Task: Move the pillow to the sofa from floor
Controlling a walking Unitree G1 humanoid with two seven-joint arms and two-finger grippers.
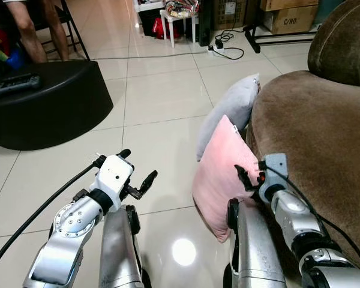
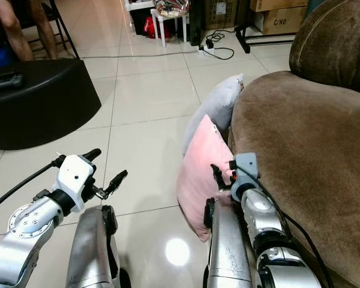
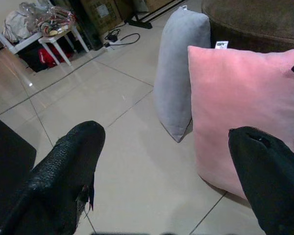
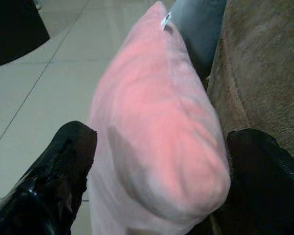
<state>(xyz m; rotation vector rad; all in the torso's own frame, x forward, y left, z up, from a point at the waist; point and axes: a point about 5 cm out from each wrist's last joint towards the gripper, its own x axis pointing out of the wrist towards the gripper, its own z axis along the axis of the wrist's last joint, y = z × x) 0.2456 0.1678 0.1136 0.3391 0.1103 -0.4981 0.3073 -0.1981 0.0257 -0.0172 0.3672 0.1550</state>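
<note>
A pink pillow [image 1: 219,174] stands on edge on the tiled floor and leans against the front of a brown sofa [image 1: 315,138]. A grey pillow [image 1: 233,108] leans on the sofa just behind it. My right gripper [image 4: 161,176] is open and straddles the pink pillow's near edge, one finger [image 4: 59,166] on the floor side and the other [image 4: 264,171] between pillow and sofa. My left gripper [image 1: 138,168] is open over bare tiles to the left of the pink pillow [image 3: 245,103], holding nothing.
A low black round table [image 1: 48,111] with a game controller [image 1: 15,84] stands at the left. A person's legs [image 1: 33,30] show behind it. Farther back are a white stool [image 1: 177,21], cables [image 1: 225,48] and cardboard boxes [image 1: 288,18].
</note>
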